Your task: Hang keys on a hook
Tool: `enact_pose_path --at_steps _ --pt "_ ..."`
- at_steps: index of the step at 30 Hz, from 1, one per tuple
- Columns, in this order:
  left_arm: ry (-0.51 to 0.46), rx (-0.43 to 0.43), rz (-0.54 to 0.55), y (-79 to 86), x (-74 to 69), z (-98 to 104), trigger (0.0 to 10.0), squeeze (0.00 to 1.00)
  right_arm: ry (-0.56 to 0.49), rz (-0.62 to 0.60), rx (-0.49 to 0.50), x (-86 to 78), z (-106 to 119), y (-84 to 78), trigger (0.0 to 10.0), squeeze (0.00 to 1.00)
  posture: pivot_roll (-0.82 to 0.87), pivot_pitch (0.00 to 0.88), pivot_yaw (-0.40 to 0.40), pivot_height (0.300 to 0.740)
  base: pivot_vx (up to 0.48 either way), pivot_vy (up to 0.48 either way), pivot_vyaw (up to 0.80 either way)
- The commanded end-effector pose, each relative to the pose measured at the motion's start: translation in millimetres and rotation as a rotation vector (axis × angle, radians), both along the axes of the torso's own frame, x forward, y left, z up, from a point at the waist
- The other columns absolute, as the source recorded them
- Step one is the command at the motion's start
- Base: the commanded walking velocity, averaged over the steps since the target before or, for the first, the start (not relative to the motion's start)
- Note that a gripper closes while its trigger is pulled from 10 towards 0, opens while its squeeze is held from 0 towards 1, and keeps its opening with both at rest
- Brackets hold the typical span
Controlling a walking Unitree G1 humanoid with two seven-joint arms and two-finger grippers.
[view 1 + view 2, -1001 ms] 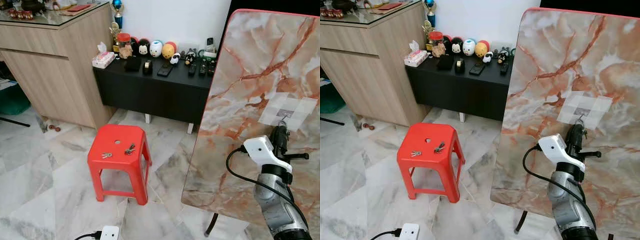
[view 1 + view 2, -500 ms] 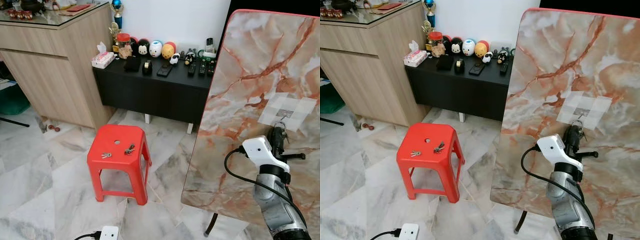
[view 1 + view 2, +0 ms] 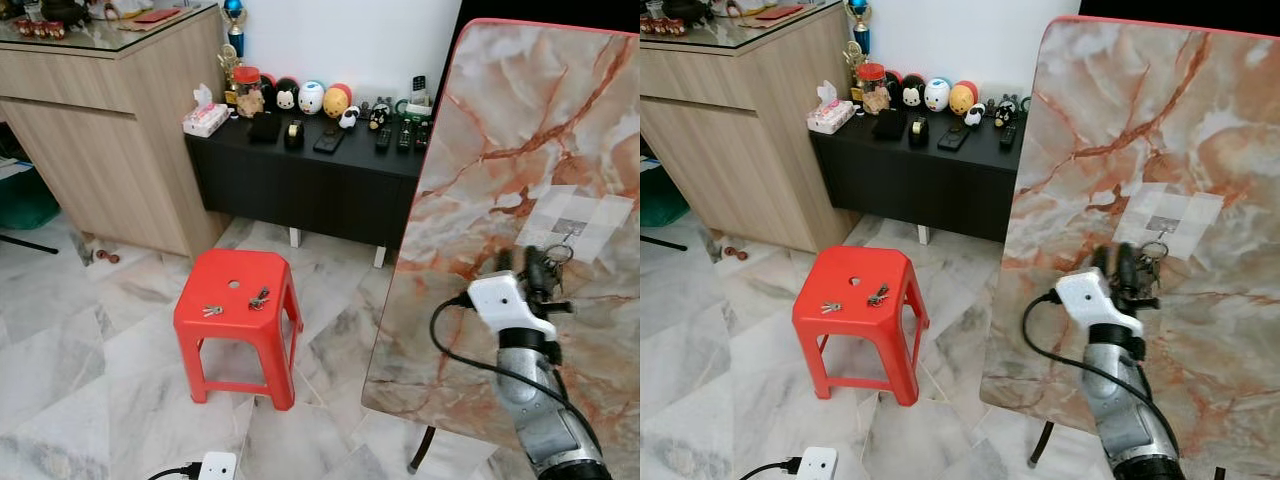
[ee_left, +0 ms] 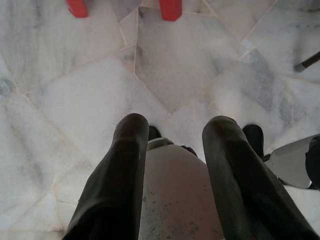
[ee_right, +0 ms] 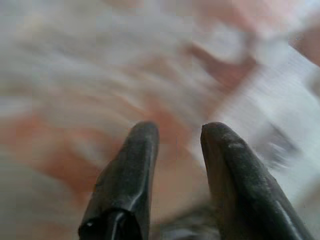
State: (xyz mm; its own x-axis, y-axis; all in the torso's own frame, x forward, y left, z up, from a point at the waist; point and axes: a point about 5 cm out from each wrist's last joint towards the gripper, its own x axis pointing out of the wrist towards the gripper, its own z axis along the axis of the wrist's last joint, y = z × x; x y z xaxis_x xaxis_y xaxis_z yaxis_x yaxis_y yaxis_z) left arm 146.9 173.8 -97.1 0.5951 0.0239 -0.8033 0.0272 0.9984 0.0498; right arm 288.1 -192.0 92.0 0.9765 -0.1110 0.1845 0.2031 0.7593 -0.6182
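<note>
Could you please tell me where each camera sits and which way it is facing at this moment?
Left and right eye views: on the head, looking forward and down at the red stool, marble board and right tool; both share this scene.
Left wrist view: along the left tool, down at the marble floor.
Right wrist view: along the right tool, at the blurred marble board.

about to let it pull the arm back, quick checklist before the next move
1. Key ring over the hook on the marble board: cannot tell, too small.
2. Right claw open: ok, fingers apart with nothing between them.
3. Right claw free of the keys: cannot tell, wrist view blurred.
4. Left claw idle, open over the floor: ok.
5. More keys waiting on the red stool: ok.
</note>
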Motion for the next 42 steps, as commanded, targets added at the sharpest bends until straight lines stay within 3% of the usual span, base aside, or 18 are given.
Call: enact_pose_path --at_steps 1,4,5,8,10,11,12,13,14,18,23,24,27,29,31,33,36,42 --pt "0.018 -0.013 0.039 1.0 -12.6 -4 10.0 0.0 0.138 0.135 0.134 -7.6 -19 13.9 10.0 0.0 -0.07 0.005 -0.06 0.74 0.0 0.0 0.0" --pt "-0.001 -0.017 0.051 1.1 -11.5 -3 10.0 0.0 0.22 0.196 0.197 -11.9 -31 20.5 10.0 0.0 -0.07 0.005 -0.06 0.74 0.0 0.0 0.0" --pt "-0.014 -0.021 0.054 0.9 -10.6 -2 10.0 0.0 0.359 0.231 0.23 -17.5 -51 24.7 10.0 0.0 -0.07 0.005 -0.06 0.74 0.0 0.0 0.0" --pt "-0.036 -0.024 0.06 0.4 -8.7 -1 10.0 0.0 0.637 0.169 0.265 -34.7 -95 17.4 10.0 0.0 -0.07 0.005 -0.065 0.74 0.0 0.0 0.0" --pt "-0.04 -0.025 0.063 0.4 -8.5 -1 10.0 0.0 0.666 0.149 0.266 -37.8 -101 14.9 10.0 0.0 -0.07 0.005 -0.065 0.74 0.0 0.0 0.0" --pt "-0.11 -0.021 0.058 4.8 5.0 6 10.0 0.0 0.727 0.12 0.288 -43.6 -111 11.8 10.0 0.0 -0.06 0.006 -0.064 0.74 0.0 0.0 0.0" --pt "-0.11 -0.021 0.058 4.8 5.0 6 10.0 0.0 0.727 0.12 0.288 -43.6 -111 11.8 10.0 0.0 -0.06 0.006 -0.064 0.74 0.0 0.0 0.0" --pt "-0.264 -0.023 0.033 11.0 31.3 23 10.0 0.0 0.924 0.075 0.331 -64.2 -139 7.1 10.0 0.0 -0.06 0.006 -0.064 0.74 0.0 0.0 0.0" --pt "-0.294 -0.025 0.027 13.7 36.9 27 10.0 0.0 1.0 0.074 0.309 -74.0 -149 6.2 10.0 0.0 -0.06 0.006 -0.064 0.74 0.0 0.0 0.0" --pt "-0.303 -0.026 0.031 18.1 41.8 30 10.0 0.0 1.089 0.057 0.282 -89.3 -162 3.3 10.0 0.0 -0.07 0.009 -0.06 0.74 0.0 0.0 0.0" --pt "-0.384 0.031 0.003 23.5 67.1 46 10.0 0.0 1.186 0.013 0.316 -111.9 -177 3.9 10.0 0.0 -0.06 0.01 -0.057 0.74 0.0 0.0 0.0" --pt "-0.384 0.031 0.003 23.5 67.1 46 10.0 0.0 1.186 0.013 0.316 -111.9 -177 3.9 10.0 0.0 -0.06 0.01 -0.057 0.74 0.0 0.0 0.0" --pt "-0.304 0.142 -0.05 30.8 63.1 41 10.0 0.0 1.197 -0.063 0.386 -121.7 -182 1.4 10.0 0.0 -0.06 0.011 -0.054 0.74 0.0 0.0 0.0" --pt "-0.259 0.156 -0.041 34.8 57.3 36 10.0 0.0 1.205 -0.099 0.425 -126.1 -184 -0.3 10.0 0.0 -0.05 0.01 -0.052 0.74 0.0 0.0 0.0" --pt "-0.149 0.152 -0.006 44.3 33.8 23 10.0 0.0 1.23 -0.195 0.494 -140.9 -190 -6.7 10.0 0.0 -0.05 0.011 -0.054 0.74 0.0 0.0 0.0" --pt "-0.118 0.154 -0.003 46.7 25.9 20 10.0 0.0 1.237 -0.215 0.501 -144.6 -191 -8.6 10.0 0.0 -0.05 0.011 -0.054 0.74 0.0 0.0 0.0" --pt "-0.039 0.163 -0.002 48.7 8.0 11 10.0 0.0 1.235 -0.224 0.495 -146.4 -192 -9.7 10.0 0.0 -0.05 0.009 -0.049 0.74 0.0 0.0 0.0" --pt "0.001 0.142 0.005 45.6 0.8 7 10.0 0.0 1.208 -0.242 0.526 -138.8 -190 -6.8 10.0 0.0 -0.05 0.0 -0.042 0.74 0.0 0.0 0.0"
